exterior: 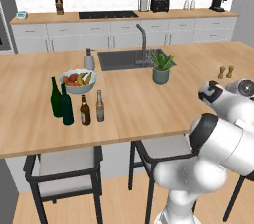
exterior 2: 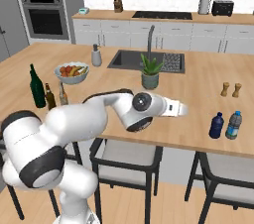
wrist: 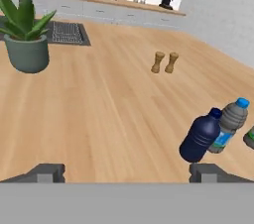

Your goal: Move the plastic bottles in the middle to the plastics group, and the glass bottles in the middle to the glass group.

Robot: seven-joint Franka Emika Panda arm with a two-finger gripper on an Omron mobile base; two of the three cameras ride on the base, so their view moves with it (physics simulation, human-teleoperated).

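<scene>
The squat dark blue plastic bottle (wrist: 200,136) (exterior 2: 216,125) stands upright on the island, touching or nearly touching a clear grey bottle with a blue cap (wrist: 229,125) (exterior 2: 233,125), the plastics group. My gripper (wrist: 128,173) is open and empty, with the blue bottle just beyond its right fingertip (wrist: 208,172). Far to the left, a brown and a clear glass bottle (exterior: 85,110) (exterior: 99,106) stand next to the two tall green wine bottles (exterior: 56,97) (exterior: 67,105).
A potted plant (wrist: 27,44) (exterior: 161,68) stands by the sink (exterior: 126,59). Wooden salt and pepper shakers (wrist: 165,62) sit behind the plastic bottles. A fruit bowl (exterior: 78,80) and grey soap dispenser (exterior: 89,60) are behind the glass bottles. Stools stand under the island's near edge.
</scene>
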